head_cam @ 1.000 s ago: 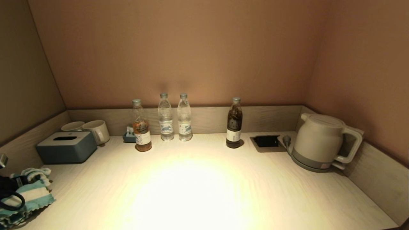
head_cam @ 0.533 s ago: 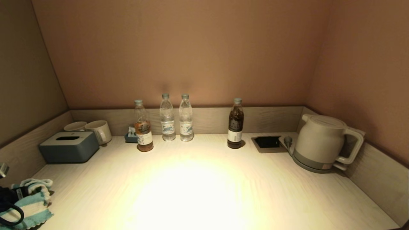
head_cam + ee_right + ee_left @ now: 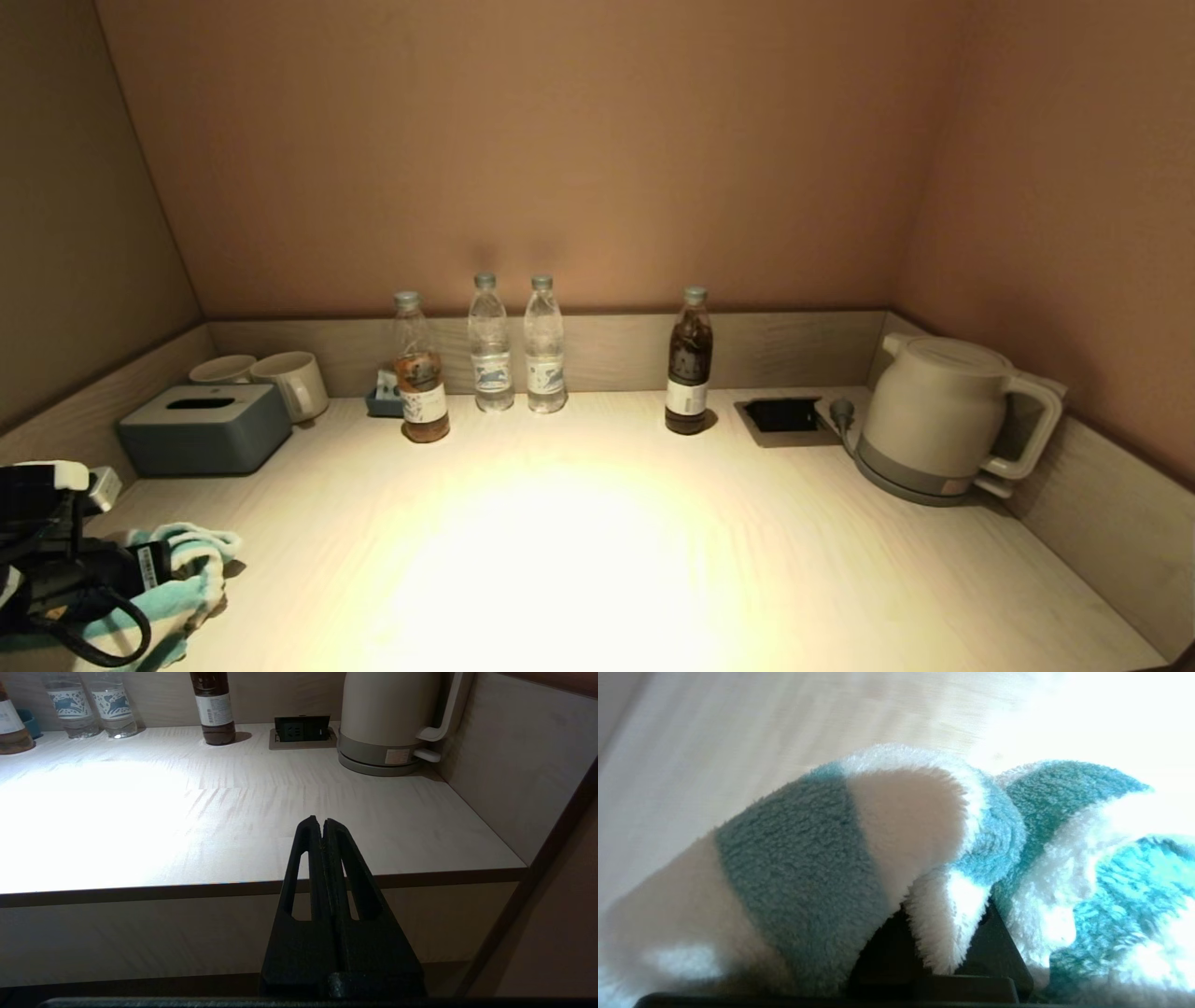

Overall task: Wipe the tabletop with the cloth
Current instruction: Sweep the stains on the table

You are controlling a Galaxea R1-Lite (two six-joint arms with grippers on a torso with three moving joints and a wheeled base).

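Jaws of left gripper [image 3: 173, 571] pinch a fold of the cloth [image 3: 191, 581], clamped nearly together w/ terry bunched over and between the fingers [image 3: 985, 947]. Jaws of right gripper [image 3: 323, 823] are pressed together, holding nothing; it sits parked above and in front of the tabletop's front edge, kettle side, pointing at the counter.

Fig. legend, head view:
- Left arm: enters at near-left corner, dark wrist body w/ looped cable over the cloth.
- Cloth: teal/white striped terry, crumpled, resting on the tabletop [image 3: 597, 560] at its near-left corner, just in front of the tissue box [image 3: 205, 431] but apart from it. Wrist view shows stripes draped over the fingers, pale wood grain beyond.
- Tabletop: pale beige wood grain, bright light patch at centre; low greyish rim on back and sides.
- Back row, L to R: two mugs [image 3: 291, 383] behind the tissue box; small blue tray [image 3: 383, 401]; amber-liquid bottle [image 3: 420, 373]; two clear water bottles [image 3: 509, 347] side by side; dark-liquid bottle [image 3: 689, 366], standing apart from the others.
- Black recess [image 3: 782, 414] w/ socket, between dark bottle and kettle [image 3: 943, 415]; kettle on its base in far-right corner, handle toward the right rim.
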